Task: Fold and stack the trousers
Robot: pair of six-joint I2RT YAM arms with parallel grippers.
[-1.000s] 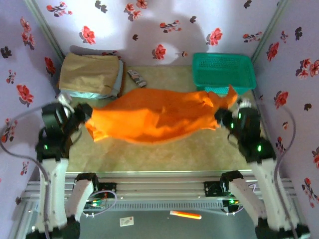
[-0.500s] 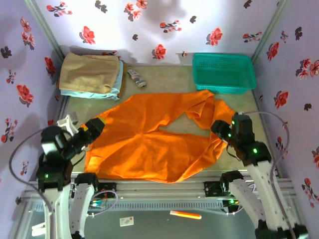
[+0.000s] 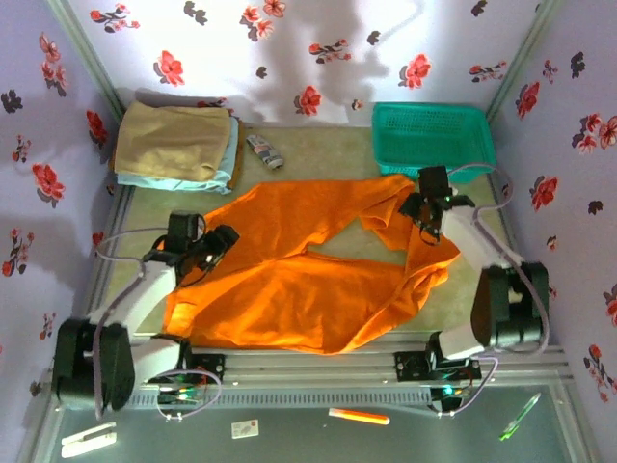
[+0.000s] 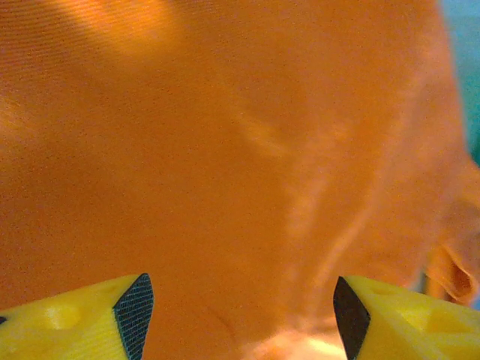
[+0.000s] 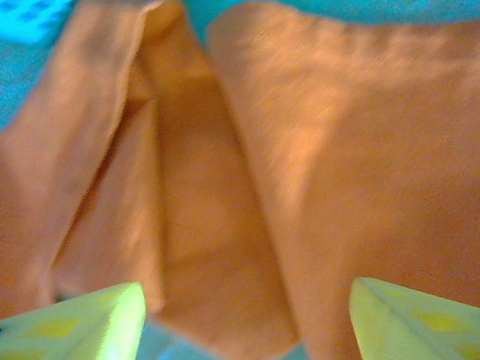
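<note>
- One pair of bright orange soft cloth trousers lay spread across the middle of the top view, flat on the beige table top. The waistband seemed to be at the lower left, and the two legs ran towards the upper right.
- The farther leg was rumpled and doubled over itself near its right end.
- The left gripper hung at the left centre of the frame over the waist end. In its wrist view the yellow fingers stood well apart, gripping nothing, with only orange cloth beyond them.
- The right gripper sat in the upper right over the bunched leg end. Its jaws were likewise wide and empty above a crease in the cloth.
- The step in hand looked like laying the trousers flat before the first fold.
- To do it well, the right gripper would need to pinch only the top layer of the doubled leg and draw it out straight. The left would need to take the waist edge cleanly, so that both legs lay side by side before any fold.
- A grab through two layers would likely drag the whole garment askew.
- A green plastic mesh basket stood in the upper right, near the leg ends.
- A tan folded garment lay on a light blue folded garment in the upper left, well apart from the trousers.
</note>
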